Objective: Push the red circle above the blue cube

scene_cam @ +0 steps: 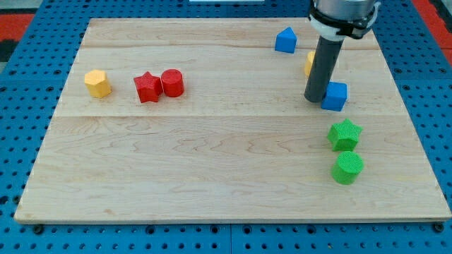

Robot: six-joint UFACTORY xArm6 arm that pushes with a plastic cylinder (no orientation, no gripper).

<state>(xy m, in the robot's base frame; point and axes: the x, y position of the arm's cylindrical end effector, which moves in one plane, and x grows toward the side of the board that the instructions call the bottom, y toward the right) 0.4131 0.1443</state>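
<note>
Red circle (172, 82) is seen touching the red star (147, 87), far to the view's left of the blue cube (335, 96). My tip (314, 99) is set just left of that cube, seemingly touching it; no gripper is fitted.

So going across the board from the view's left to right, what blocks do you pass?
Yellow hexagon → red star → red circle → blue house-shaped block → my tip, touching the blue cube. The yellow block behind the rod and both green blocks overlap, so I omit them.
</note>
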